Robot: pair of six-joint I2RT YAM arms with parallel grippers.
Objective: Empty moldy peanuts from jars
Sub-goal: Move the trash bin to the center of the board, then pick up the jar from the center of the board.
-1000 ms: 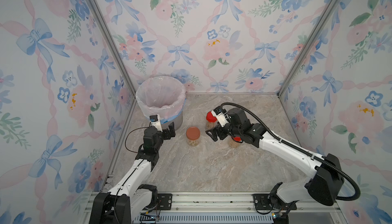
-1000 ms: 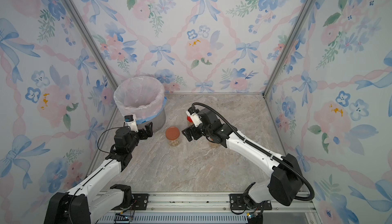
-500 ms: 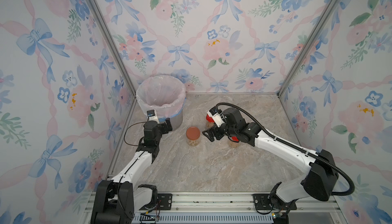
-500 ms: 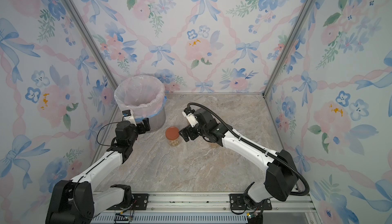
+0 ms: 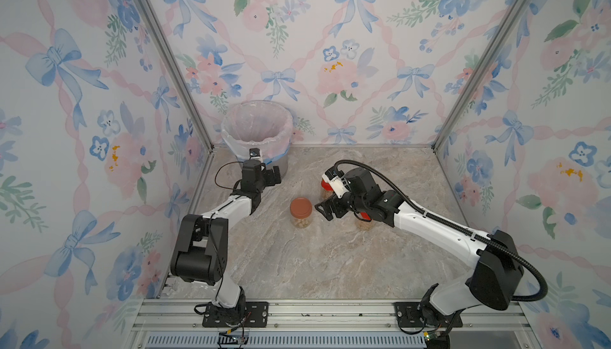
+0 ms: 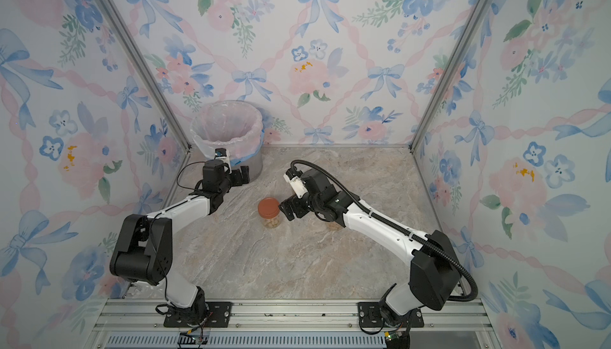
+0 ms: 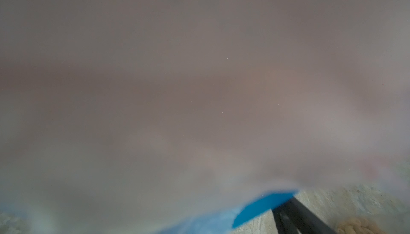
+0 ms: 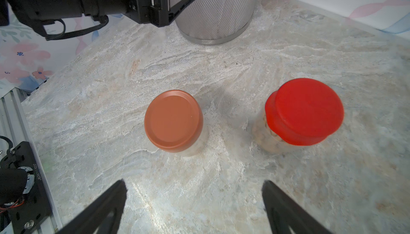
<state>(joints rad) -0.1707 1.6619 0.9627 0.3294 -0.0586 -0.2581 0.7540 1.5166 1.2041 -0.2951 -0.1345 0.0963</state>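
Brown-lidded jar stands upright near the middle of the stone-patterned surface, lid on, with peanuts heaped inside. At its 3 o'clock the right gripper hovers just beside it, jaws spread and empty. A red-lidded jar stands at its 2 o'clock. The left gripper, released and empty, sits against the bin at 10 o'clock.
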